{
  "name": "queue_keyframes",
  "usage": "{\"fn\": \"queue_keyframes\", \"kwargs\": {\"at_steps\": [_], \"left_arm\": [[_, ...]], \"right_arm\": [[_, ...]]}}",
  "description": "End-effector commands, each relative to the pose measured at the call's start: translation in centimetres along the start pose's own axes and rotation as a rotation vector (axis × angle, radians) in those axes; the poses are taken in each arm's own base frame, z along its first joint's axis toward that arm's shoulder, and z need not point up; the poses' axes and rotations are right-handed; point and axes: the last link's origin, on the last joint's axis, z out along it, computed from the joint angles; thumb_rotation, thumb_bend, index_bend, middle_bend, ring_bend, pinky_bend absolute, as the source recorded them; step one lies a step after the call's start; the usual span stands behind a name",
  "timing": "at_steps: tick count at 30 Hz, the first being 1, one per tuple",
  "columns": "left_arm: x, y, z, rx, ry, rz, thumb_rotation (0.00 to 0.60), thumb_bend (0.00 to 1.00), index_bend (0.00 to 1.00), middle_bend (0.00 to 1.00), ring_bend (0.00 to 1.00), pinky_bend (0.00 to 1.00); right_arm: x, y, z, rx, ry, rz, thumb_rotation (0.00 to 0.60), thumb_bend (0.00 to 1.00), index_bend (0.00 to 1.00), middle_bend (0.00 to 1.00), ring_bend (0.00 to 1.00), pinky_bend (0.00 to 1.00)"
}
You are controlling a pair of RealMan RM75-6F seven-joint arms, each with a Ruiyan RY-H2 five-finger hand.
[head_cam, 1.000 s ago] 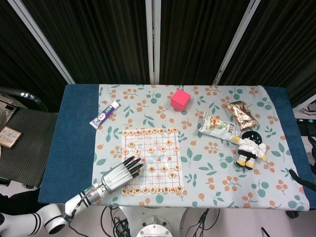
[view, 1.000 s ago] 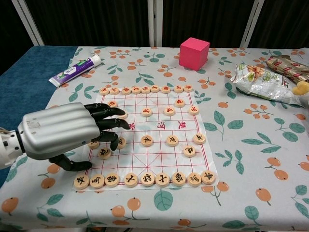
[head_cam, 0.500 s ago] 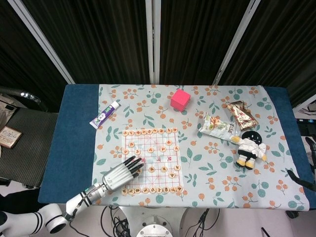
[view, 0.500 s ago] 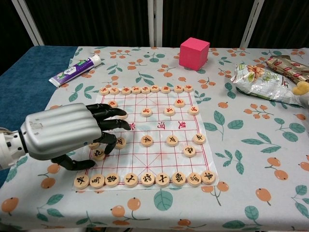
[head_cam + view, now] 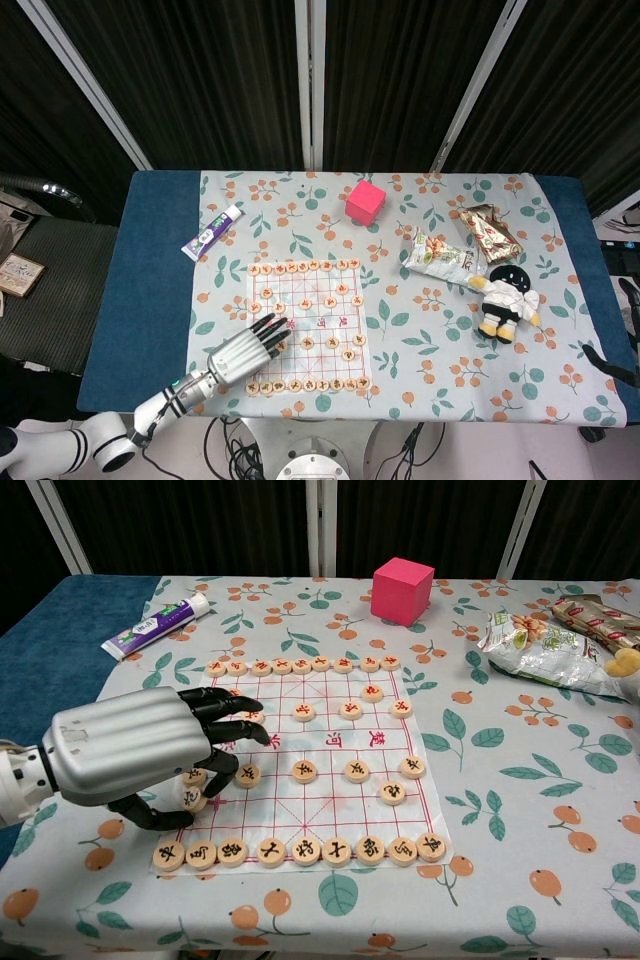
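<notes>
The left hand hovers over the near left edge of the chess board, fingers curled and slightly spread, a wooden chess piece beneath them. Whether they pinch it, I cannot tell. Open board lies to the right.

Black pleated curtains hang across the back from ten to two o'clock, crossed by slanting white poles. The tabletop wears blue cloth under a leaf-and-orange printed cover. At nine o'clock a dark chair stands on pale floor
</notes>
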Motion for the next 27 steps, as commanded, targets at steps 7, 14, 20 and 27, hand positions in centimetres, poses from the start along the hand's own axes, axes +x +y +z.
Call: {"fn": "queue_keyframes", "kwargs": {"at_steps": [7, 14, 20, 27], "left_arm": [[-0.13, -0.14, -0.01, 0.007, 0.004, -0.003, 0.600, 0.16, 0.54, 0.14, 0.01, 0.13], [-0.13, -0.23, -0.11, 0.008, -0.004, -0.002, 0.600, 0.16, 0.53, 0.14, 0.01, 0.13], [-0.09, -0.35, -0.33, 0.015, -0.030, 0.008, 0.600, 0.16, 0.53, 0.14, 0.01, 0.13], [0.05, -0.38, -0.50, 0.023, -0.052, 0.013, 0.600, 0.16, 0.53, 0.13, 0.01, 0.12]], "right_arm": [[-0.06, 0.02, -0.04, 0.001, -0.002, -0.001, 0.600, 0.07, 0.00, 0.00, 0.00, 0.00], [-0.06, 0.07, -0.03, -0.004, -0.003, -0.001, 0.600, 0.08, 0.00, 0.00, 0.00, 0.00], [-0.17, 0.00, -0.01, -0.002, -0.007, -0.002, 0.600, 0.08, 0.00, 0.00, 0.00, 0.00], [-0.19, -0.02, -0.01, -0.003, -0.008, 0.000, 0.600, 0.08, 0.00, 0.00, 0.00, 0.00]]}}
